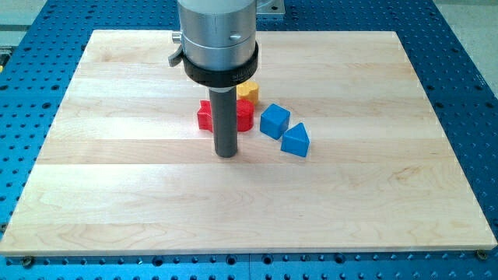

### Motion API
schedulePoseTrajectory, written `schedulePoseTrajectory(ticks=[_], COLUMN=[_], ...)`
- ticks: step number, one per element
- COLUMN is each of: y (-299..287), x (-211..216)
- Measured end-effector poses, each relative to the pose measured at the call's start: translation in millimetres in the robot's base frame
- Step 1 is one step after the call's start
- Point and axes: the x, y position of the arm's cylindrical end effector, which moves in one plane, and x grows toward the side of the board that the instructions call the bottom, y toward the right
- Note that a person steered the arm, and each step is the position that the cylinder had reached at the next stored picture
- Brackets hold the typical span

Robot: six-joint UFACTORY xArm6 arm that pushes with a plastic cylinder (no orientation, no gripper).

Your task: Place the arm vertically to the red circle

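Note:
My tip (226, 154) rests on the wooden board (117, 179), just below the red blocks in the view. The rod hides the middle of the red cluster: one red piece (205, 116) shows to its left and another red piece (245, 114) to its right. I cannot make out their shapes or tell which is the circle. A yellow block (248, 91) sits just above the right red piece, partly hidden by the arm's housing. A blue cube (274, 121) and a blue triangle (296, 140) lie to the right of the tip.
The arm's grey housing (216, 35) hangs over the board's top middle. The board lies on a blue perforated table (475, 93).

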Motion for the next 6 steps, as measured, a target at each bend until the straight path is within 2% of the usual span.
schedulePoseTrajectory(ticks=[4,6], y=[-4.0,57.4], x=[9.2,13.1])
